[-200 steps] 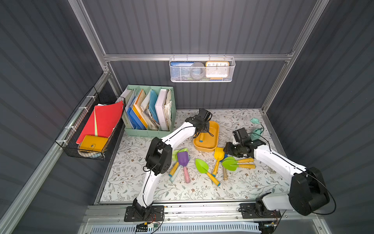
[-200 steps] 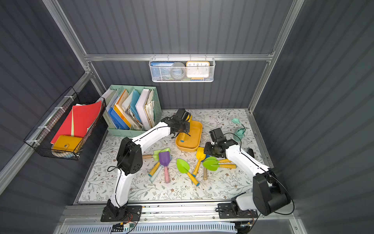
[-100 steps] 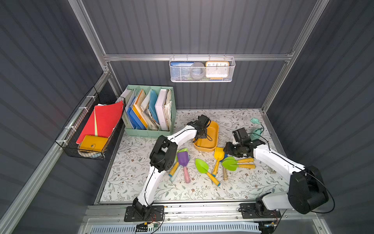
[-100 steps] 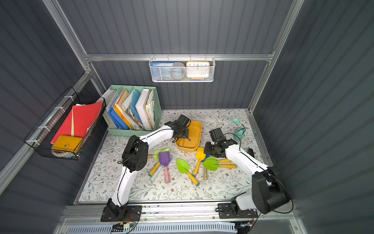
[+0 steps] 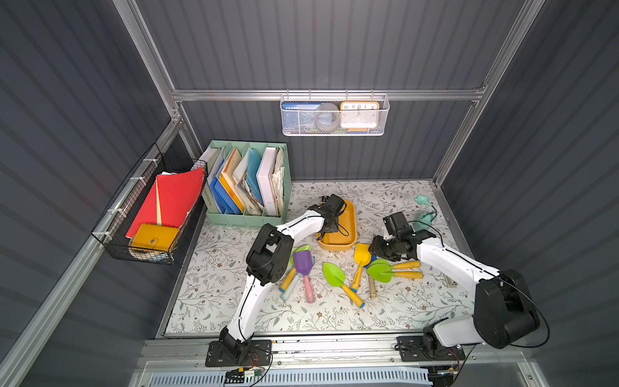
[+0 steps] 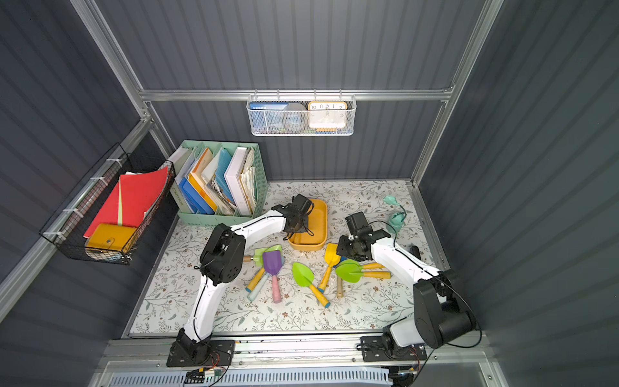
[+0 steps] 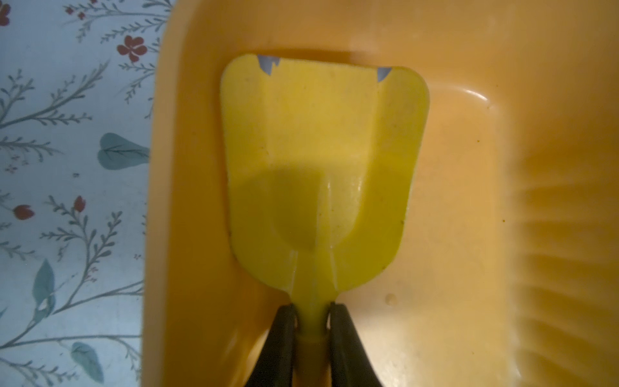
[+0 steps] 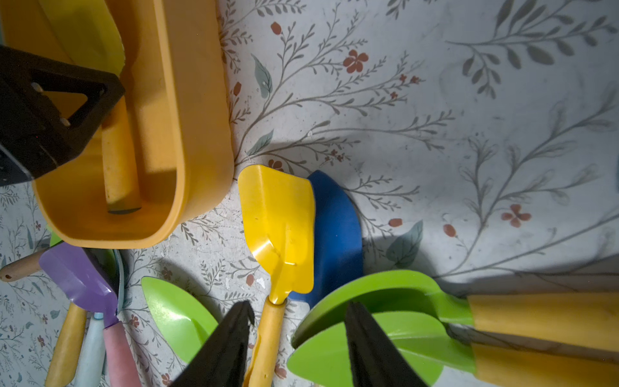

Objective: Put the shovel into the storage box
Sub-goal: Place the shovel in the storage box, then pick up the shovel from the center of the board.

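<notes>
In both top views my left pincer (image 5: 331,225) is down inside the shallow yellow-orange plastic storage box (image 5: 350,217), and my own arm hides what it grips. My right pincer (image 5: 373,250) hangs well apart from it, off the box's end, above a cluster of toy shovels on the floral-patterned tabletop (image 5: 402,301).

Through the left wrist camera, my left pincer is clenched on the neck of a pale yellow plastic shovel (image 7: 321,160), with one black finger (image 7: 281,338) on each side where blade meets handle. The blade stretches straight ahead of the fingertips, inside the box and low over its floor. Its front edge is close to the end wall; I cannot tell whether they touch. One long wall of the box runs just beside the blade.

Through the right wrist camera, my right pincer is released, its fingers apart with nothing clamped between them. Just beside one finger runs the orange handle of a bright yellow shovel (image 8: 278,228), whose blade lies ahead of the fingertips, partly over a blue shovel blade (image 8: 338,228). Below the other finger lie two lime-green shovel blades (image 8: 378,295), one overlapping the other. Farther ahead and off to one side sits the box, with the pale shovel's handle lying along its floor. A purple-bladed shovel with a pink handle (image 8: 73,271) lies outside that end.
</notes>
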Controlling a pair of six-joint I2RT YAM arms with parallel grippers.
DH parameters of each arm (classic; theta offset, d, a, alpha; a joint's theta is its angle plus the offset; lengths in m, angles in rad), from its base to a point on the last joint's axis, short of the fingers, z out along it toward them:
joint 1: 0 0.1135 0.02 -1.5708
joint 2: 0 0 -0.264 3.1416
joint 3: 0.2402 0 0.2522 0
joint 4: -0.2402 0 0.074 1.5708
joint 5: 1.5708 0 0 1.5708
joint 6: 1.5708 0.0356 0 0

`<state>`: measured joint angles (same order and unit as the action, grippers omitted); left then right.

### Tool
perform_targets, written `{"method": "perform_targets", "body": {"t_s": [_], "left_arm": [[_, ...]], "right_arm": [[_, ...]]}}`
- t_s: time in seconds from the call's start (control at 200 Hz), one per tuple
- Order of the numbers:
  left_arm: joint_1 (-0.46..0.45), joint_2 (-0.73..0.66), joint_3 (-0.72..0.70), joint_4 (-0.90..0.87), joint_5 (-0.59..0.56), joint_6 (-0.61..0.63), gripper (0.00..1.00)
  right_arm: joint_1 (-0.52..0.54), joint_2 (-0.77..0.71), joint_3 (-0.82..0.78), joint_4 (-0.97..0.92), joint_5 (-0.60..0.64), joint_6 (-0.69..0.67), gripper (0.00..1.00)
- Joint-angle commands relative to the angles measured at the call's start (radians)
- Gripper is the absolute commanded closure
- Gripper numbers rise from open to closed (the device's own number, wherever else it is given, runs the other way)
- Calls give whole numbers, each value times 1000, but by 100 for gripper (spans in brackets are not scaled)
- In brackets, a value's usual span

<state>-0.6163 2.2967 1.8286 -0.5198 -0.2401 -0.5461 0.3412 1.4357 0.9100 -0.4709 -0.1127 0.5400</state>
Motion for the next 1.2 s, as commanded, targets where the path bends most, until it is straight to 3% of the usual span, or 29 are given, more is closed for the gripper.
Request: {"method": "perform_targets", "body": {"t_s": [0.0,0.08,0.15,0.255,0.525,0.725,1.196], "left_arm": [[3,-44,-15,-11,-26,-41,90],[3,-43,-13,-13,-30,-43,81],[3,-42,-3,-17,-34,-50,63],[3,-49,6,-17,-33,-49,57],[2,-120,2,-16,-48,-26,54],[0,-239,-77,5,-12,-7,51],[-13,-608,-476,107,59,12,44]], "right_arm": [[-4,8,7,4,-14,8,49],[-4,4,6,0,-15,7,49],[-4,-1,3,-1,-13,7,49],[-4,-9,-5,0,-14,12,49],[-4,-43,-2,-8,-17,14,49],[3,-67,4,-27,-26,8,49],[102,-175,-36,-32,-9,9,48]]}}
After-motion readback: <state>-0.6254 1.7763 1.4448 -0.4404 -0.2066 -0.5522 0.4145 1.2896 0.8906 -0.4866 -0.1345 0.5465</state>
